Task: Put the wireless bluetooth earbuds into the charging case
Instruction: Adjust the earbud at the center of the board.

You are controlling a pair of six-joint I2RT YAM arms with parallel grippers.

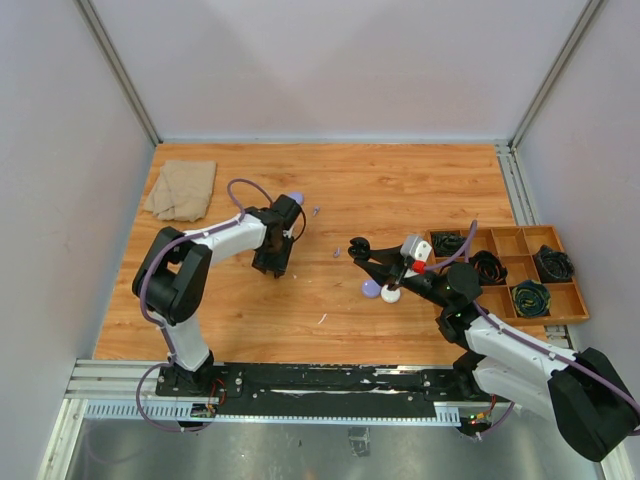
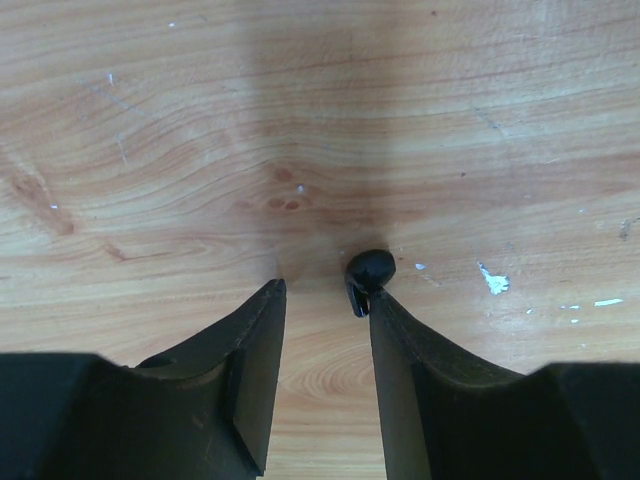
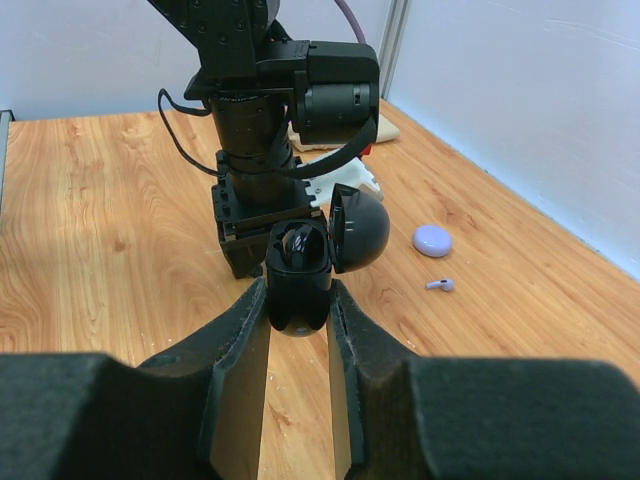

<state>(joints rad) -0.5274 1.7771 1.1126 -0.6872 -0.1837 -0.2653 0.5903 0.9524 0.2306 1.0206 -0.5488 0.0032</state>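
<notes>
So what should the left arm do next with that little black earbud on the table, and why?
Probably nudge the left gripper slightly forward and sideways so the earbud sits between its fingers. The jaws are open, and the earbud lies on the table against one fingertip, not in the gap. The right gripper holds the open case.

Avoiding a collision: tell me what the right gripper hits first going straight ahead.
The left arm, directly ahead. The open black case held in the right gripper would likely touch it first; the gap between them is hard to judge.
</notes>
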